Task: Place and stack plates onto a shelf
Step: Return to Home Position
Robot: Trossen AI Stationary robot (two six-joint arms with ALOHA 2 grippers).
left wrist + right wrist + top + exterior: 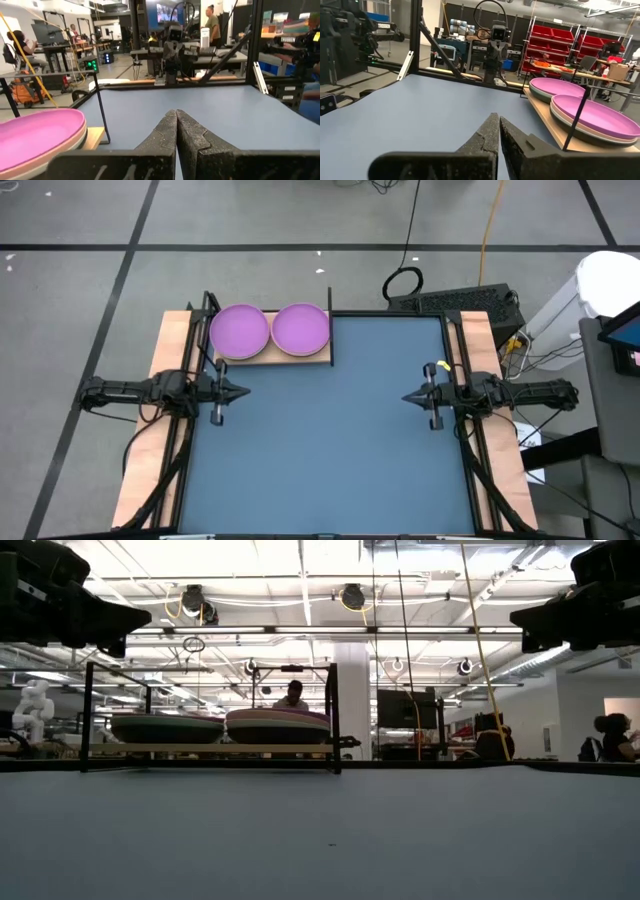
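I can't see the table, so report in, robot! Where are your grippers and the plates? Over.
Left gripper shut, empty, left edge of mat. Right gripper shut, empty, right edge. Two purple-topped plate stacks on shelf. Nothing in the way. Over.

Two purple-topped plate stacks (pixel 240 332) (pixel 301 328); one shelf (pixel 274 359); two tools: left tool (pixel 245 392), right tool (pixel 407 397).

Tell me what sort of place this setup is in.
Likely a robotics lab or workshop: rows of red storage bins, a workbench with a monitor, and a white humanoid figure in the background.
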